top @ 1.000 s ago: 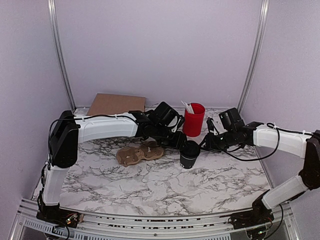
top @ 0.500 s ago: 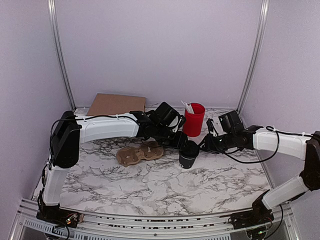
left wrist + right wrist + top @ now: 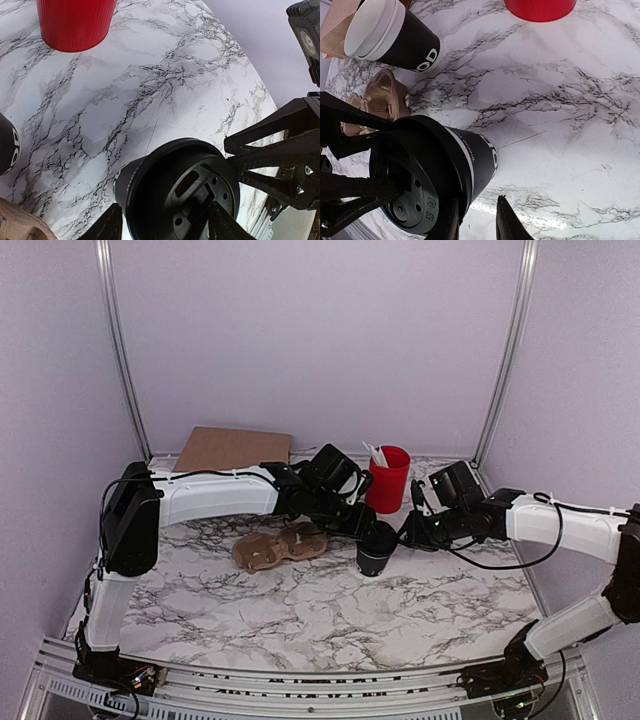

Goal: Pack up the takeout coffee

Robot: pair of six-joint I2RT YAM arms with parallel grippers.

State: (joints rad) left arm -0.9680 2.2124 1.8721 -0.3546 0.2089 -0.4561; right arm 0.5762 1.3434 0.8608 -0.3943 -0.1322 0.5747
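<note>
The takeout coffee [image 3: 376,552], a small black cup with white lettering and a black lid, stands on the marble table [image 3: 300,610] right of centre. My left gripper [image 3: 366,530] reaches in from the left and is shut on its lid. In the left wrist view the lid [image 3: 180,195] fills the space between my two fingers [image 3: 107,225]. My right gripper [image 3: 405,533] is close against the cup's right side, its jaws a little apart and empty. In the right wrist view the cup [image 3: 435,175] lies just left of that gripper [image 3: 477,222].
A red cup of utensils [image 3: 388,478] stands just behind the coffee. A brown pulp cup carrier [image 3: 278,547] lies left of it. A flat brown bag [image 3: 235,450] lies at the back left. A stack of lidless black cups [image 3: 390,35] stands by the carrier.
My right gripper has moved slightly left beside the cup. The cup has shifted slightly to the left; my left gripper has hardly moved.
</note>
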